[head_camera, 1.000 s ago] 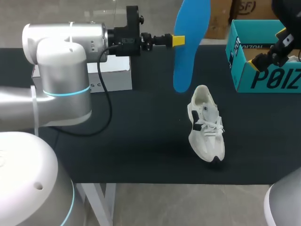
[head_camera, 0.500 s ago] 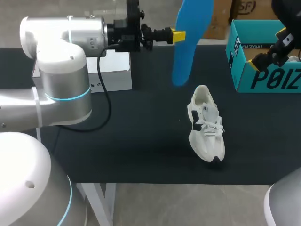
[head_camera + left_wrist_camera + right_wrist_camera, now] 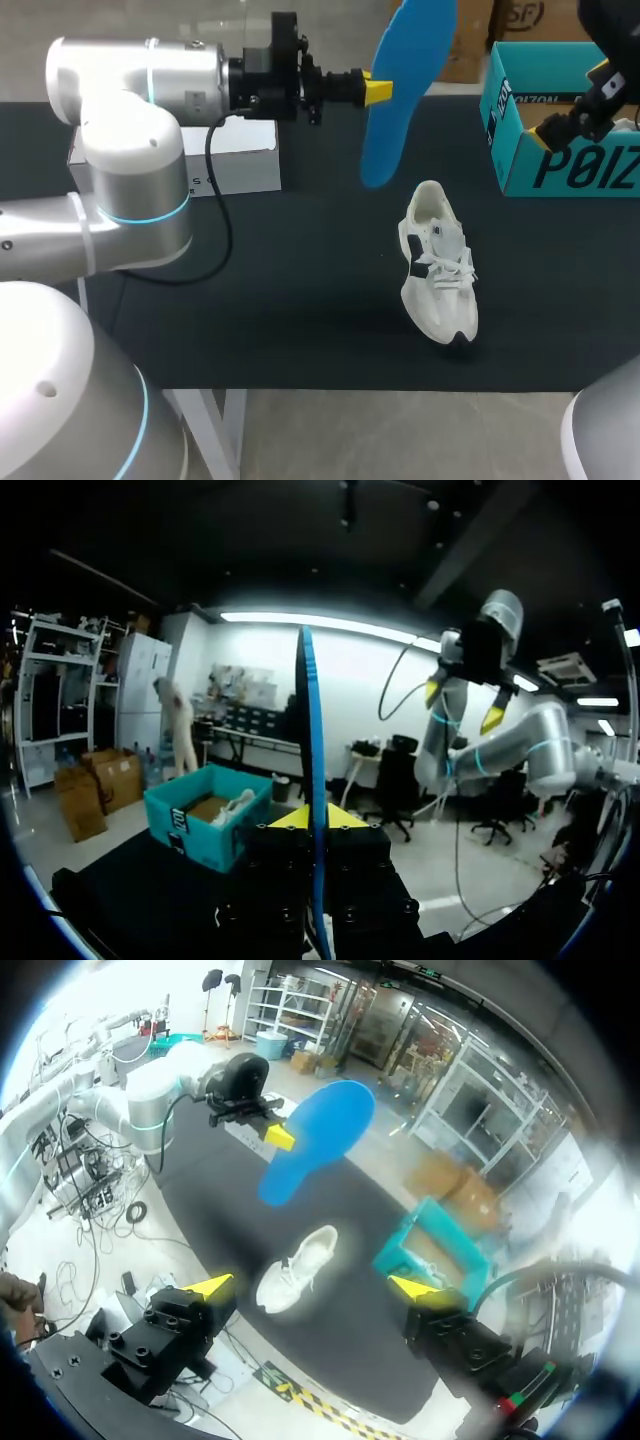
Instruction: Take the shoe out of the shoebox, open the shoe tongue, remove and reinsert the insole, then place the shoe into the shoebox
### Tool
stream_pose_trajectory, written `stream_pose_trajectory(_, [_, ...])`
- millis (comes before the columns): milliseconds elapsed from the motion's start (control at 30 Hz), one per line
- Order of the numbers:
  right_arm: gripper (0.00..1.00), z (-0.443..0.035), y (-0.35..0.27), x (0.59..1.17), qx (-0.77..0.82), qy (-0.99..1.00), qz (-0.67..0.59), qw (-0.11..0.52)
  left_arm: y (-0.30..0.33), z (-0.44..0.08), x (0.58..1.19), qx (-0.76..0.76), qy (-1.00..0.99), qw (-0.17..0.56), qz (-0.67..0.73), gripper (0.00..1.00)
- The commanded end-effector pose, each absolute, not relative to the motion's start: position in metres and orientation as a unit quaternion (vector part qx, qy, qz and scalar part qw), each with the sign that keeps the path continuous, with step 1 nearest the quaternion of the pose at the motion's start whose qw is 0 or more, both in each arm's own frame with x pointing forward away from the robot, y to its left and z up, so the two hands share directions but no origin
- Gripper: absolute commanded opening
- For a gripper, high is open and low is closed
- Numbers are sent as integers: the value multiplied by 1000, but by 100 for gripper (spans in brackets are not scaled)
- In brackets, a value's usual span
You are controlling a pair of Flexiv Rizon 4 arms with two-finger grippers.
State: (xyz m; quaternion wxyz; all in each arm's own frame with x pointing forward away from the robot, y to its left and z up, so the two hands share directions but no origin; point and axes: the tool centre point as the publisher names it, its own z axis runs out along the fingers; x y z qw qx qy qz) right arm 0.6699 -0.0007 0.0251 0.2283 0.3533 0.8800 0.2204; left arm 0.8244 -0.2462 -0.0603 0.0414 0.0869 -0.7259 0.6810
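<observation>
A blue insole [image 3: 400, 90] is clamped on edge in the left hand [image 3: 378, 90], well above the dark desk [image 3: 300, 300]. It slants, its broader end rising above the fingers and its narrower end hanging below them. In the left wrist view the insole [image 3: 310, 730] shows as a thin blue line running straight out between the two yellow tips of the left hand [image 3: 312, 818], which press on it from both sides.

A white shoe [image 3: 440, 265] lies on the desk below and beyond the left hand, under the lower end of the insole but apart from it. It sits sole down with its laces up.

A teal shoebox [image 3: 560, 150] stands open on the desk, farther out from the left hand than the shoe. The right hand [image 3: 590, 100] hangs above this box. In the right wrist view, the right hand [image 3: 312, 1288] has its fingers spread wide with nothing between them; the shoe [image 3: 295, 1270] lies far below it.

A white box [image 3: 235, 165] rests on the desk behind the left hand, beside that arm's wrist.
</observation>
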Motion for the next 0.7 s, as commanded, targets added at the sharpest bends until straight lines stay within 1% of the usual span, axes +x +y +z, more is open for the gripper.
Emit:
stream_pose_trajectory(33, [100,27,1,672,354,881,218,226,-247,-59,824,88,-728,41,679,0])
stream_pose_trajectory(567, [100,27,1,672,354,881,218,226,-247,-59,824,88,-728,41,679,0])
stream_pose_trajectory(700, [100,27,1,672,354,881,218,226,-246,-42,817,-45,-729,-97,676,0])
